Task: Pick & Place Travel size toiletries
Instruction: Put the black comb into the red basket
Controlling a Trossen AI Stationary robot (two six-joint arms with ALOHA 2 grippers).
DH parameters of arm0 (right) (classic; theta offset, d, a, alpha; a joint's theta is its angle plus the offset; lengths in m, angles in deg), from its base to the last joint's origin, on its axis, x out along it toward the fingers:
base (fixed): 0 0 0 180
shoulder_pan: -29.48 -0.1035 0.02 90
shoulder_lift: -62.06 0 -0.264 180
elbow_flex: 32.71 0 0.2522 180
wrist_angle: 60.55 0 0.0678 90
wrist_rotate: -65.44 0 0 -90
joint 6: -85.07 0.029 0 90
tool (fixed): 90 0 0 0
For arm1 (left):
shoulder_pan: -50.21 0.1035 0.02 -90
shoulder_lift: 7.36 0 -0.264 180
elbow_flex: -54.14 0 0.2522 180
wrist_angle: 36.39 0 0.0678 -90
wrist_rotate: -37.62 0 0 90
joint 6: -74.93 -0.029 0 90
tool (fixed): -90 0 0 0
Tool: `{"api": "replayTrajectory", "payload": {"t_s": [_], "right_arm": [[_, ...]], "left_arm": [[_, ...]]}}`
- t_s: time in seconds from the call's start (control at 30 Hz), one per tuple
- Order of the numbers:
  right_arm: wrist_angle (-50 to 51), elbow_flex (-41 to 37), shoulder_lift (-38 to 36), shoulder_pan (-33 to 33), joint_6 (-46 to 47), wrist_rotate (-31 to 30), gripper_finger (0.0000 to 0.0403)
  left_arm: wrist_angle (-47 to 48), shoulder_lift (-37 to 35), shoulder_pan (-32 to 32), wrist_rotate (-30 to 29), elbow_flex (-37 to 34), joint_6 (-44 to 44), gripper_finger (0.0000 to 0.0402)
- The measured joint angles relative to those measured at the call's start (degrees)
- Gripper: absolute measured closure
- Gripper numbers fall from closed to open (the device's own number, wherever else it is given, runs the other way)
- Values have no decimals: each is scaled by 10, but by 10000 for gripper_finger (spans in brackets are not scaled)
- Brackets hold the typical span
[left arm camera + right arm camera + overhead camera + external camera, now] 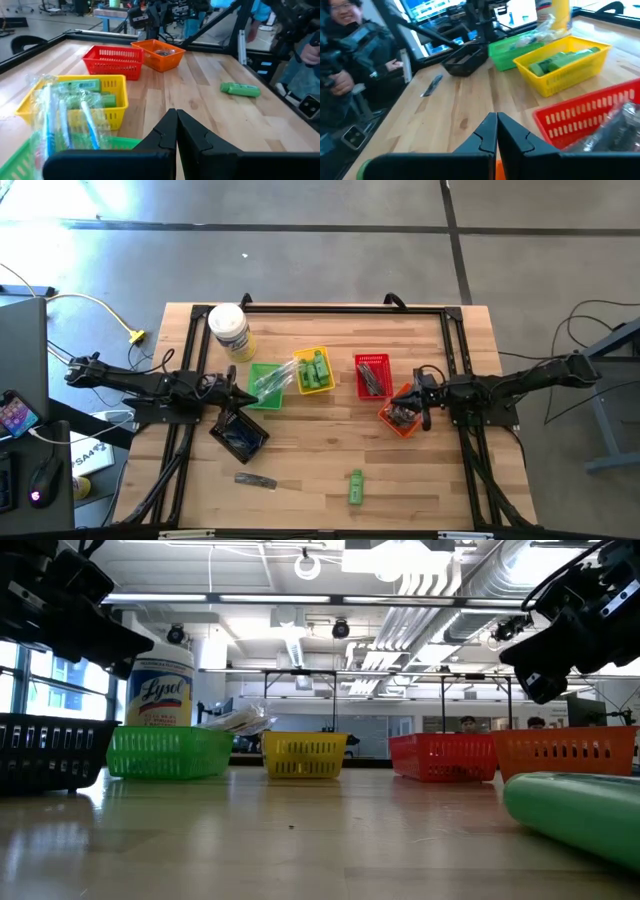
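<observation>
A loose bright green tube (pixel 355 487) lies on its side near the table's front edge, also seen as a green tube (pixel 240 89). A dark slim stick (pixel 255 480) lies flat to its left. More green tubes fill the yellow basket (pixel 314 370). Clear-wrapped sticks (pixel 60 115) poke out of the green basket (pixel 265 385). Dark pieces sit in the red basket (pixel 373 375) and the orange basket (pixel 400 417). My left gripper (pixel 176 131) hovers shut beside the green basket. My right gripper (pixel 496 131) hovers shut over the orange basket's edge.
A black basket (pixel 238 435) sits below my left gripper. A large white jar with a yellow label (pixel 230 330) stands at the far left. Bare wood lies between the baskets and the front edge. People show beyond the table in the right wrist view.
</observation>
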Motion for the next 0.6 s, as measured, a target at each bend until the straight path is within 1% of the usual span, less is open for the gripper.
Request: {"api": "replayTrajectory", "payload": {"t_s": [0.2, 0.33, 0.43, 0.6], "right_arm": [[-5, 0, 0, 0, -15, 24, 400], [-5, 0, 0, 0, -15, 36, 400], [-11, 0, 0, 0, -7, 35, 400], [-12, 0, 0, 0, 4, 32, 397]], "left_arm": [[0, 0, 0, 2, 0, 2, 401], [0, 0, 0, 3, 1, 39, 396], [-2, 0, 0, 26, 1, 46, 377], [-24, 0, 0, 63, 1, 29, 323]]}}
